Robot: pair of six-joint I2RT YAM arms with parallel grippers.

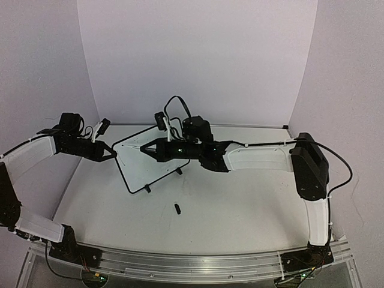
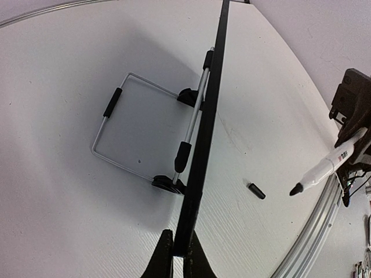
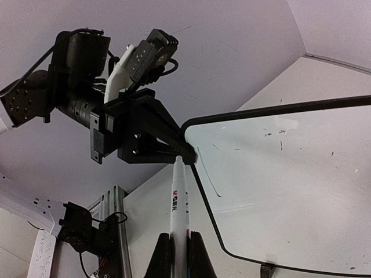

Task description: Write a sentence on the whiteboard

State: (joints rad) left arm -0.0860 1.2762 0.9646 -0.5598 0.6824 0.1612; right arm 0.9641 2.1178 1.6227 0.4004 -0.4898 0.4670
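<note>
- Board (image 1: 143, 168) stands tilted on the table (image 1: 240, 204), left of centre and towards the back, with its two black feet down.
- A wire stand (image 2: 112, 103) props it from behind, seen in the left wrist view.
- The left gripper (image 2: 174, 255) is clamped on the board's black frame at the left edge, one finger on each side.
- In the right wrist view this grip sits at the board's upper left corner.
- The right gripper (image 3: 178, 252) is closed around a marker (image 3: 178, 202), which is white with a dark tip and uncapped.
- The marker points towards the board's left edge, its tip close to the left gripper's fingertips.
- From above, the tip lies over the left part of the board's face.
- In the left wrist view the tip stands clearly off the face, not touching it.
- The face carries one thin slanted stroke (image 3: 207, 172) just inside the left frame.
- A few small dark specks are scattered further right; none of this can be read as letters.
- A small black cap (image 1: 177, 209) lies on the table in front of the board, apart from both grippers.
</note>
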